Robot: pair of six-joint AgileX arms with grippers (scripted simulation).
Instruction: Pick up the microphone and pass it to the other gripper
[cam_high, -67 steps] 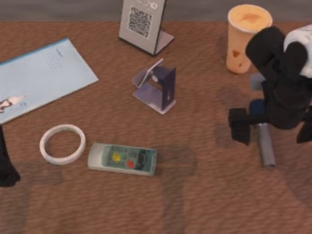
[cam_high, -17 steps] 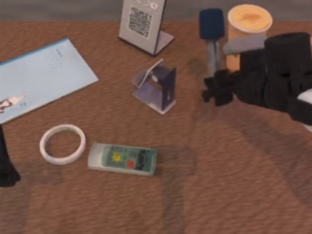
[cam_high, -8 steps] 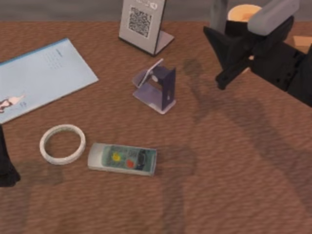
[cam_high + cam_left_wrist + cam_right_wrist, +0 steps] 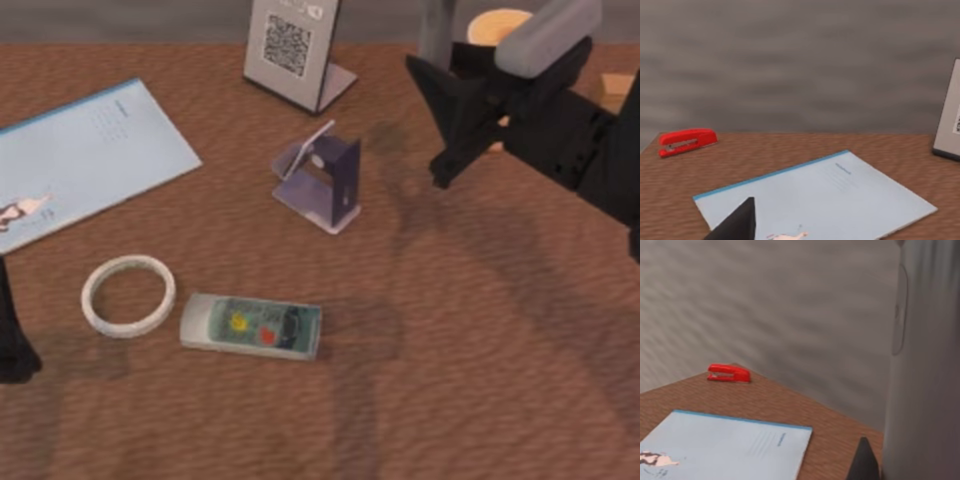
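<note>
While the left arm sits parked at the table's left edge, the right arm works high over the far right of the table.

Right gripper (image 4: 440,120): raised above the table near the far right corner, fingers pointing toward the table's left and closed around the microphone's handle; a grey cylinder sits on the arm behind it.
Microphone (image 4: 436,30): held off the table in the right gripper, its grey handle rising past the top view's upper edge, so the head is out of sight there; in the right wrist view the handle (image 4: 922,370) fills the frame as a pale grey column right beside one dark fingertip.
Left gripper (image 4: 15,350): low at the table's left edge, near the white ring; only a dark tip shows, and I cannot tell how its fingers stand.
Orange cup (image 4: 495,22): at the far right, partly hidden behind the right arm.
QR sign (image 4: 292,45): upright at the far edge, mid-table.
Phone stand (image 4: 325,178): near the centre, in front of the sign.
Blue booklet (image 4: 85,160): flat at the left.
White ring (image 4: 128,294): just left of the remote control (image 4: 252,326).
Red stapler (image 4: 686,141): at the far left corner.
</note>
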